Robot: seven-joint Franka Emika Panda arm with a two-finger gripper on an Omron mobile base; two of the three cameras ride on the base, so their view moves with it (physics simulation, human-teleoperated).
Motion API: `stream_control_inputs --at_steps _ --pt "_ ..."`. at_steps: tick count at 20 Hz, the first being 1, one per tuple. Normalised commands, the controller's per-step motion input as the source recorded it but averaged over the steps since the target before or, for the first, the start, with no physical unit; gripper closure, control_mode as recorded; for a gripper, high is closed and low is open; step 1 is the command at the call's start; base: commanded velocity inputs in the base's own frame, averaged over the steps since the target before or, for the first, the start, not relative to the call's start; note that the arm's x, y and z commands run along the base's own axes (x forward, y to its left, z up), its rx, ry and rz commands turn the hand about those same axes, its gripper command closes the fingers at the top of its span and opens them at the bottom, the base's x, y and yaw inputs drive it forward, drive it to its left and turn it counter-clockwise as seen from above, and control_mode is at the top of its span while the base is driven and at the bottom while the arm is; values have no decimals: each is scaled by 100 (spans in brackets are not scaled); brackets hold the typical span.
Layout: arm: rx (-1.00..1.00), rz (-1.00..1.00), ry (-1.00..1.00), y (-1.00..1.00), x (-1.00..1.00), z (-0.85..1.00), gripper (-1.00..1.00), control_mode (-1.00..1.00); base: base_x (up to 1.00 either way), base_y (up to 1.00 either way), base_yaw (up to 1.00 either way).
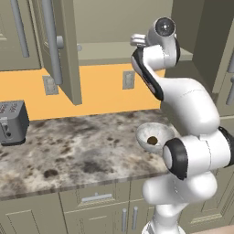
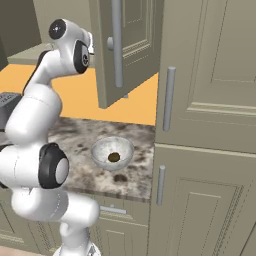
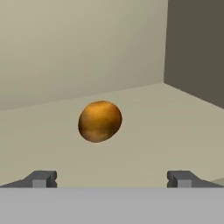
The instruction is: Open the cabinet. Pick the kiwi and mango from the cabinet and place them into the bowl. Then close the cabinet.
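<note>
A: Looking from biggest to smallest: the grey-beige panelled wall cabinet (image 1: 59,50) with long metal bar handles stands open, its door swung out over the mottled brown-and-grey stone bench (image 1: 68,151). The white arm with dark joints (image 1: 183,105) reaches up to the plain shelf inside.

B: And the wide whitish bowl with grey marbling (image 2: 112,152)?

A: On the bench, near the right end, below the open door. The small dark brown oval kiwi (image 2: 114,157) already lies in it. A dark grey toaster (image 1: 11,121) sits at the far left.

B: Where's the mango?

A: The small round orange-brown mango (image 3: 99,121) rests on the shelf floor, ahead of the gripper (image 3: 112,178) and slightly left of centre. The two dark fingers (image 3: 41,178) are spread wide, grasping nothing, apart from the fruit.

B: What could go wrong?

A: I'd judge the fruit may roll: being round and off-centre, one finger could nudge it first and push it away towards the back wall. Closing too early would catch only air.

B: Any writing or brands?

A: None I can read.
</note>
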Motion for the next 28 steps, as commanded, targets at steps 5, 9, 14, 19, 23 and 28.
stream_control_inputs --at_steps 5,9,14,19,23,28 --pt "0 0 4 0 67 -1 -100 -100 0 0 0" --pt "0 0 5 0 68 -1 -100 -100 0 0 0" --pt "0 1 4 0 64 -13 -100 -100 0 0 0" --pt "-1 3 1 -1 57 -28 -100 -100 0 0 0" --pt "-3 4 0 -3 29 -33 100 -100 0 0 0" --pt "0 0 0 0 -10 0 100 -100 0 0 0"
